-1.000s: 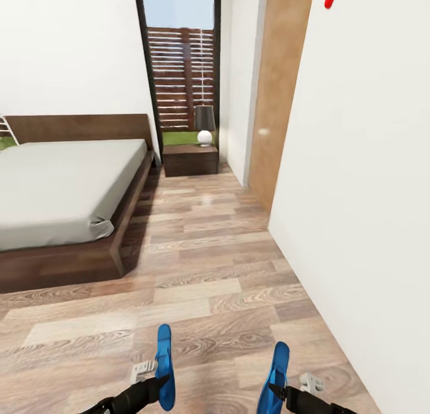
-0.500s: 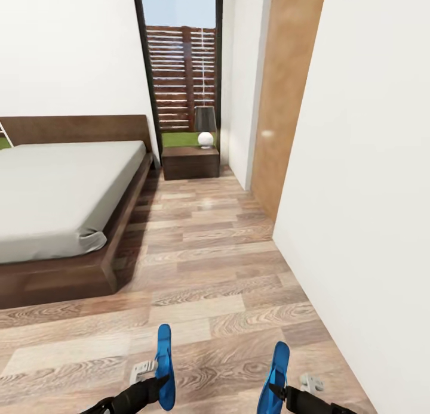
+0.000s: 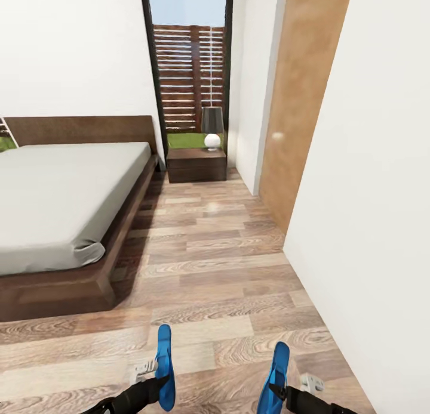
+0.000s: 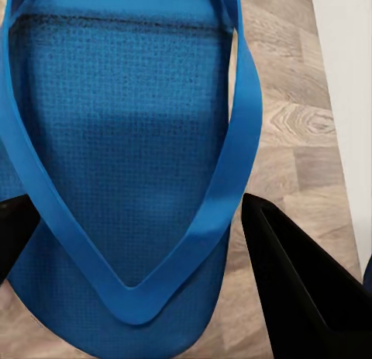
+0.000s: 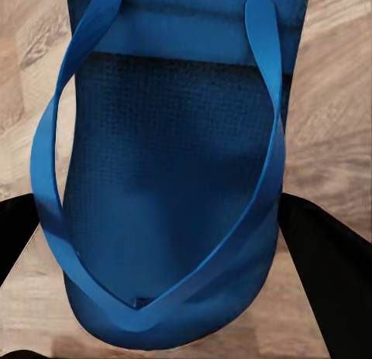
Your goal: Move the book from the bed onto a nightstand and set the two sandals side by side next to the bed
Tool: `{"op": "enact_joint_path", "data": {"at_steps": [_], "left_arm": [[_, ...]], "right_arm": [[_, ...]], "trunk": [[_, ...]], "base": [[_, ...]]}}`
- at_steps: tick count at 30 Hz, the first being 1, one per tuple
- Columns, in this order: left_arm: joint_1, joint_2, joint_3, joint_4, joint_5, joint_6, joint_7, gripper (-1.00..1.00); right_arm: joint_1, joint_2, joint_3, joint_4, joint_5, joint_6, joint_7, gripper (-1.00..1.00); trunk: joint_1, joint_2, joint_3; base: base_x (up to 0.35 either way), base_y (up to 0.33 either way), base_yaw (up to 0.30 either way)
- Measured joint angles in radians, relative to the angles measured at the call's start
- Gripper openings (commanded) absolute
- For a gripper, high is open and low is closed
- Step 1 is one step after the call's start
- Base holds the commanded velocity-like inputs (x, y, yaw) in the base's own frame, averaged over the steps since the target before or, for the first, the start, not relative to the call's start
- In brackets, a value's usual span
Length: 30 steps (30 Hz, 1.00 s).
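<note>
1. You carry one sandal in each claw: the left sandal is clamped in the left claw, the right sandal in the right claw. Both hang on edge, low above the floor. In the wrist views each dark finger sits at the sole's side near the toe end, so a jolt can twist a sandal in the grip or let it slip out.
2. The bed lies ahead to your left, its wooden frame corner jutting toward your path. Turn in too sharply and the left sandal or arm can strike it.
3. The white wall and brown door stand close on your right. Drifting that way can scrape the right sandal against them.
4. Released on edge, either sandal can topple crooked, not side by side; lay them flat first.
5. I see no book on the visible mattress. The nightstand at the far end carries a lamp, which a careless placement can knock.
</note>
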<state>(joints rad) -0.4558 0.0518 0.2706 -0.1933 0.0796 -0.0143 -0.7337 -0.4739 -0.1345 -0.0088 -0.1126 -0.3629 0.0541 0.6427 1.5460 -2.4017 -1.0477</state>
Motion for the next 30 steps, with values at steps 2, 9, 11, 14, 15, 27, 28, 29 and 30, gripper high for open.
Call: {"op": "enact_joint_path", "data": {"at_steps": [2,9,11,14,15,27,28,29,30], "left_arm": [[0.0,0.0,0.0,0.0,0.0,0.0,0.0,-1.0],[0.0,0.0,0.0,0.0,0.0,0.0,0.0,-1.0],[0.0,0.0,0.0,0.0,0.0,0.0,0.0,-1.0],[0.0,0.0,0.0,0.0,0.0,0.0,0.0,-1.0],[0.0,0.0,-0.001,0.0,0.0,0.0,0.0,-1.0],[0.0,0.0,-0.001,0.0,0.0,0.0,0.0,-1.0],[-0.001,0.0,0.0,0.0,0.0,0.0,0.0,-1.0],[-0.001,0.0,-0.001,0.0,0.0,0.0,0.0,-1.0],[-0.001,0.0,0.0,0.0,0.0,0.0,0.0,-1.0]], "right_arm": [[0.0,0.0,0.0,0.0,0.0,0.0,0.0,-1.0],[0.0,0.0,0.0,0.0,0.0,0.0,0.0,-1.0],[0.0,0.0,0.001,0.0,0.0,0.0,0.001,-1.0],[0.0,0.0,0.0,0.0,0.0,0.0,0.0,-1.0],[0.0,0.0,0.001,0.0,0.0,0.0,0.0,-1.0],[0.0,0.0,0.0,0.0,0.0,0.0,0.0,-1.0],[0.0,0.0,0.001,0.0,0.0,0.0,0.0,-1.0],[0.0,0.0,0.0,0.0,0.0,0.0,0.0,-1.0],[0.0,0.0,0.0,0.0,0.0,0.0,0.0,-1.0]], "trunk": [[0.0,0.0,0.0],[0.0,0.0,0.0],[0.0,0.0,0.0],[0.0,0.0,0.0],[0.0,0.0,0.0],[0.0,0.0,0.0],[0.0,0.0,0.0],[0.0,0.0,0.0],[0.0,0.0,0.0]], "base": [[0.319,0.0,0.123],[0.319,0.0,0.023],[0.319,0.0,0.002],[0.319,0.0,0.001],[0.319,0.0,0.0],[0.319,0.0,0.0],[0.319,0.0,0.0],[0.319,0.0,0.0],[0.319,0.0,0.0]]}}
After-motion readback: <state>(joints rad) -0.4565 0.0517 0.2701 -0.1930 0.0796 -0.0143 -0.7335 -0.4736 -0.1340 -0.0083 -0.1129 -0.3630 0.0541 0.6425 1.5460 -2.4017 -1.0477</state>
